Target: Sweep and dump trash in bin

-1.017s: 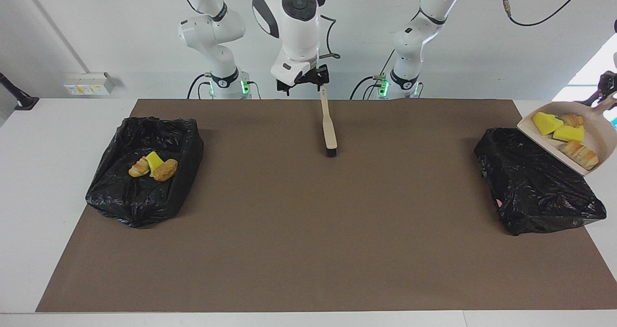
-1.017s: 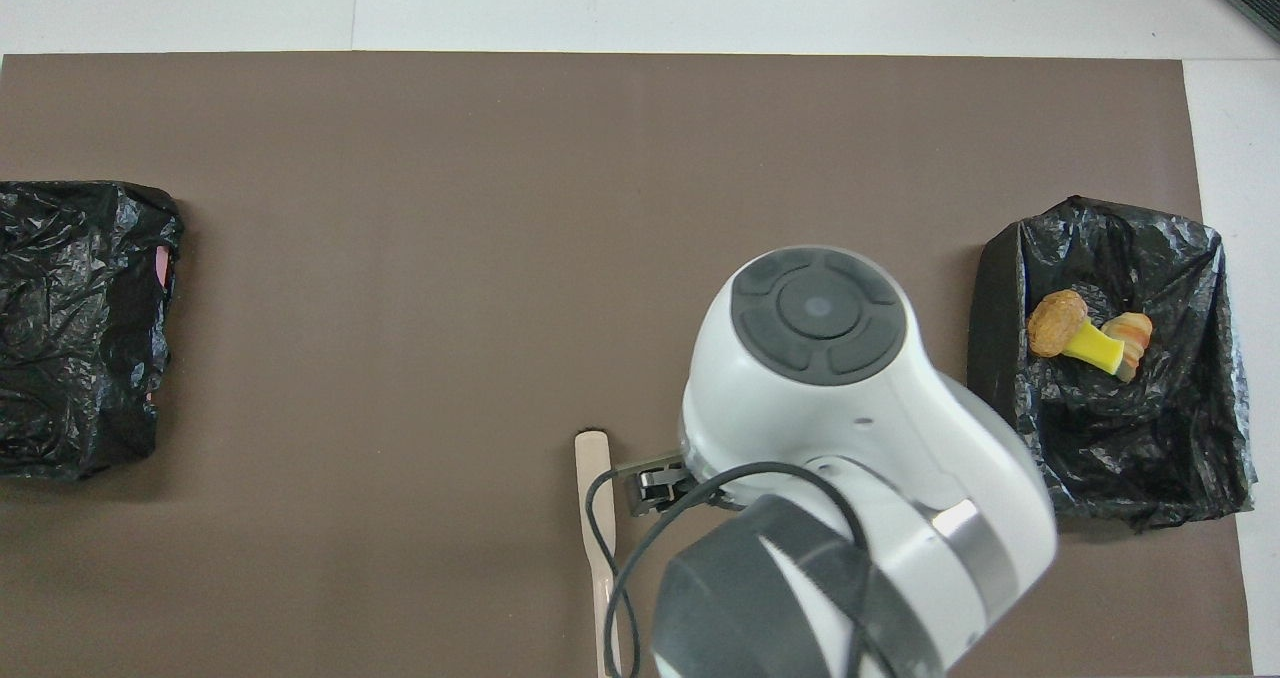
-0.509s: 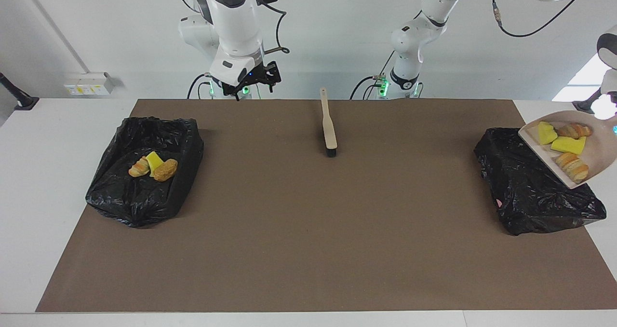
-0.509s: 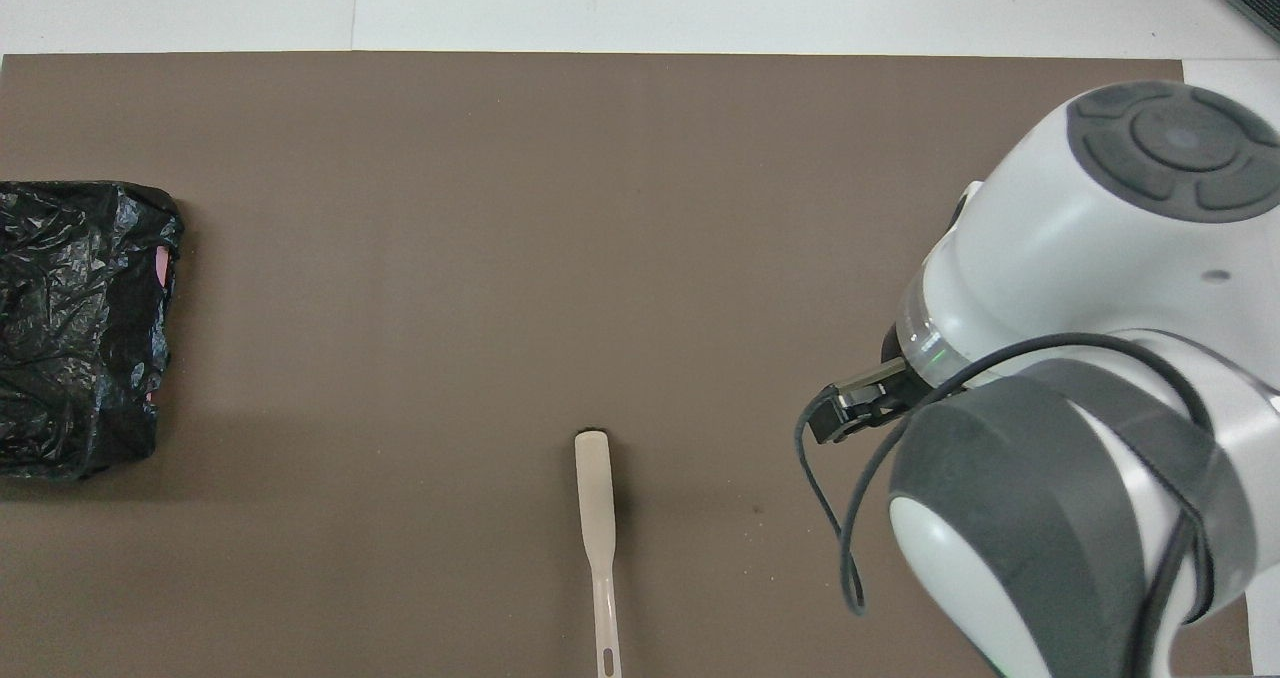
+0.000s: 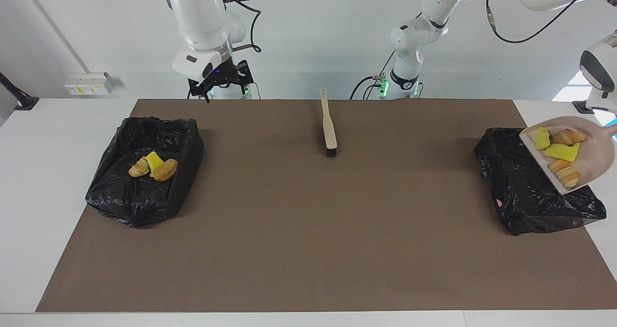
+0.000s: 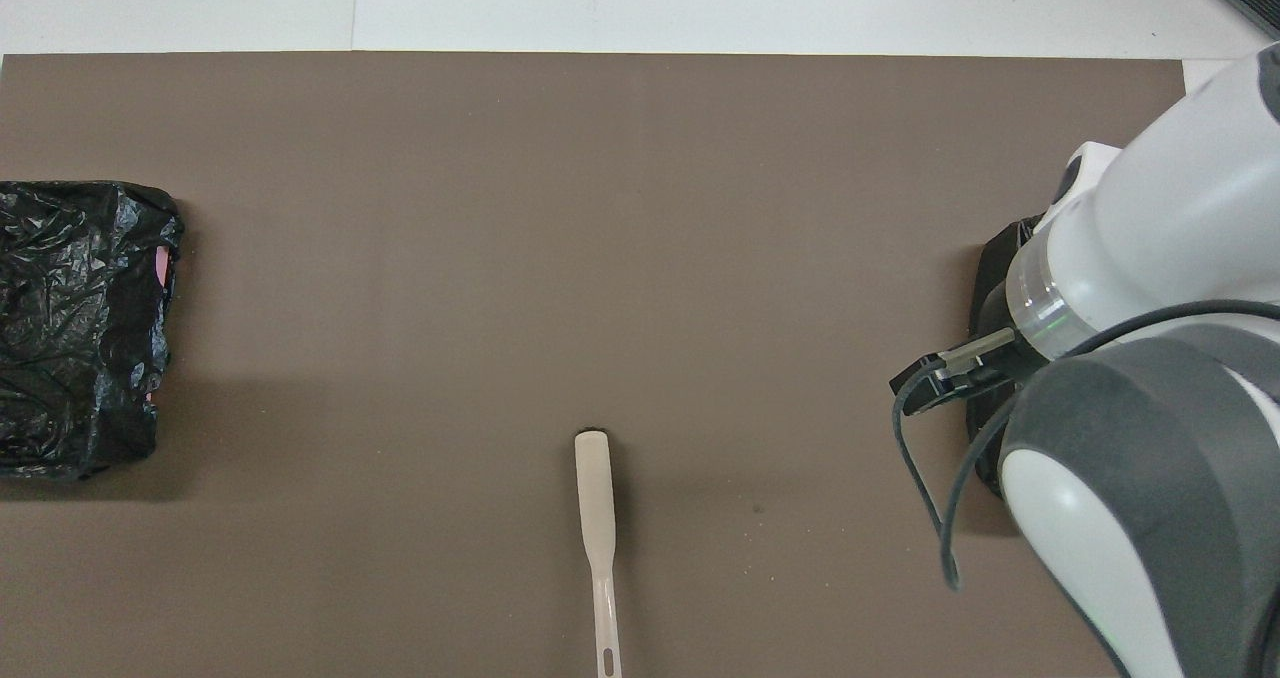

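Changes since the earlier frames: the right gripper (image 5: 219, 82) has left the brush (image 5: 328, 125) and swung up toward its own end of the table; the dustpan (image 5: 593, 160) has dropped and tilted further over the bin. Right gripper: raised, fingers spread apart, holding nothing, hanging over the right arm's side of the brown mat (image 5: 308, 250). Below it, toward the right arm's end of the table: a black-bagged bin (image 5: 144, 197) holding three bits of trash (image 5: 153, 165), two pastry pieces and one yellow sponge chunk. Brush: lies flat on the mat, well apart from this gripper toward the table's middle, handle toward the robots, dark bristle end away from them. Left gripper: out of frame at the edge of the facing view, closed on the dustpan's handle; only the wrist (image 5: 600, 71) shows above. Dustpan: held aloft, tilted, its lip lowest and over the second black-bagged bin (image 5: 525, 197) at the left arm's end of the table. In the pan: the trash load (image 5: 561, 151), yellow sponge chunks, one green-backed, and golden-brown pastry pieces, resting on the sloped floor. Whether the lip touches the bag cannot be told. A small pink patch shows low on that bag's side.
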`<state>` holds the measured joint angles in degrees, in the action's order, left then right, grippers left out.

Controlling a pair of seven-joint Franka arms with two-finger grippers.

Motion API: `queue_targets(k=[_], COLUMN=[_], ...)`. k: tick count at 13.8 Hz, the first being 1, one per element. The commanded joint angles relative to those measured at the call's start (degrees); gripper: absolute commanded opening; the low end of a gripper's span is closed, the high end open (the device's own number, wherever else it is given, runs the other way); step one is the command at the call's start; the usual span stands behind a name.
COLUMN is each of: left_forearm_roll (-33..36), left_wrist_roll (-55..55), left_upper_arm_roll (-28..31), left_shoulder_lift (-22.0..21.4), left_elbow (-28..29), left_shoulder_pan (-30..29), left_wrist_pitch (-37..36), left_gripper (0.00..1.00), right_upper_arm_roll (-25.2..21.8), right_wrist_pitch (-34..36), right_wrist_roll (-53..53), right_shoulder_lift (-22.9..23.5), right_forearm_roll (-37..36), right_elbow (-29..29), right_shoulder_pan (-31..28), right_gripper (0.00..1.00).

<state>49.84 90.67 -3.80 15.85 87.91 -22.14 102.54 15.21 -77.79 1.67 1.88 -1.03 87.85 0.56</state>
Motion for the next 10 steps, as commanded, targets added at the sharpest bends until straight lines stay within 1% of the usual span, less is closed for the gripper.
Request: queue_targets(k=[1, 4, 5, 6, 7, 8, 10], left_forearm_roll=[6.91, 8.25, 9.91, 12.53, 13.52, 13.70, 11.78], left_wrist_roll=[-5.04, -5.59, -5.59, -5.50, -5.24, -4.98, -4.71], left_upper_arm_roll=[0.73, 0.90, 0.90, 0.90, 0.90, 0.90, 0.64], left_shoulder_lift=[1.11, 1.29, 1.46, 1.55, 1.38, 1.29, 0.59], left_elbow=[-0.89, -0.98, -1.24, -1.68, -2.38, -3.78, -7.29], left_shoulder_pan=[3.75, 4.30, 4.56, 5.08, 5.35, 5.35, 5.35], left_wrist_pitch=[-3.12, -4.01, -5.75, -7.77, -8.22, -8.40, -9.11], left_gripper=[0.00, 0.00, 0.00, 0.00, 0.00, 0.00, 0.00], right_upper_arm_roll=[-1.84, -3.25, -3.34, -4.48, -6.14, -7.64, -10.89], right_wrist_pitch=[-0.08, -0.43, -2.43, -5.06, -6.13, -6.14, -6.14], right_wrist_roll=[1.40, 0.88, 0.96, 1.05, 1.05, 0.97, 0.62], right_shoulder_lift=[-0.30, -0.21, -0.21, -0.21, -0.21, -0.21, -0.21], right_forearm_roll=[-0.55, -0.73, -0.55, -0.38, -0.55, -0.55, -0.46], right_elbow=[-0.22, -0.22, -0.22, -0.05, -0.04, -0.13, -0.13], right_shoulder_pan=[-0.64, -1.69, -3.09, -4.24, -4.60, -4.77, -4.69], right_gripper=[1.00, 1.00, 1.00, 1.00, 1.00, 1.00, 1.00])
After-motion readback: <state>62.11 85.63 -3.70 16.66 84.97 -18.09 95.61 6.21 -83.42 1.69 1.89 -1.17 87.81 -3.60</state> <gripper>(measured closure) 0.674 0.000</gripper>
